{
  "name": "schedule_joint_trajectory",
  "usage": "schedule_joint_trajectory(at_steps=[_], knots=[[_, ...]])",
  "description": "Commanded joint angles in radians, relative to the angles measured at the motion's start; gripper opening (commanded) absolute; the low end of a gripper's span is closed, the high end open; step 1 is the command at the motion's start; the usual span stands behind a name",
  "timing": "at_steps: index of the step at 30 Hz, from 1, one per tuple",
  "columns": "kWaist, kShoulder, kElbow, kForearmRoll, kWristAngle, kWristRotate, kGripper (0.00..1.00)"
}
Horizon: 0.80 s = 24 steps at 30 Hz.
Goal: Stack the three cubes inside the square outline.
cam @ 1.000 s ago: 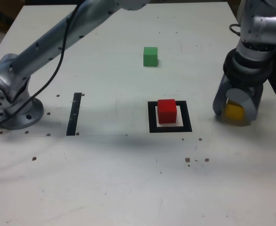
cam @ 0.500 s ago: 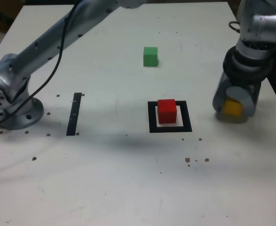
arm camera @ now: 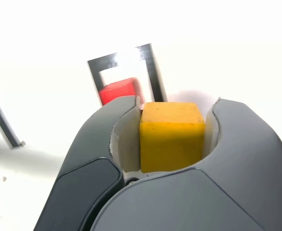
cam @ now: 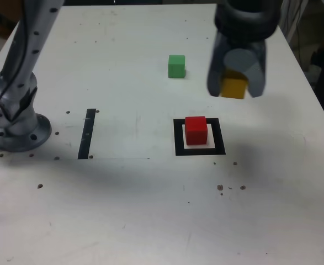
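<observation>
My gripper (cam: 234,88) hangs in the air, shut on the yellow cube (cam: 233,86), which shows clamped between both jaws in the wrist view (arm camera: 172,135). It is above the table, up and to the exterior view's right of the square outline (cam: 200,137). The red cube (cam: 196,130) sits inside that black frame, on its white centre; the wrist view shows the red cube (arm camera: 117,90) and the square outline (arm camera: 153,72) beyond the jaws. The green cube (cam: 176,65) rests alone on the table farther back.
A straight black tape strip (cam: 88,133) lies at the exterior view's left, near the arm's round base (cam: 15,130). Small screw holes dot the white table. The table's right edge (cam: 311,94) runs to the right of the gripper.
The gripper closed on the yellow cube at the table's right side, lifted it off the surface and carried it left, toward the square outline.
</observation>
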Motion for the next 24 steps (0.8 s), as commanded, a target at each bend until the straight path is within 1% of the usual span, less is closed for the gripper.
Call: schedule_joint_trajectory(at_steps=[1, 4, 9, 11, 12, 19, 24], knots=[[0.000, -0.017, 0.031, 0.005, -0.005, -0.025, 0.19], [-0.002, -0.028, 0.083, -0.016, -0.004, -0.059, 0.19], [-0.002, -0.030, 0.131, -0.056, 0.015, -0.070, 0.19], [-0.002, -0.031, 0.144, -0.061, 0.017, -0.077, 0.19], [-0.002, -0.032, 0.152, -0.065, 0.014, -0.083, 0.19], [0.010, -0.040, 0.260, -0.121, -0.035, -0.153, 0.19], [0.022, -0.057, 0.328, -0.163, -0.054, -0.174, 0.19]])
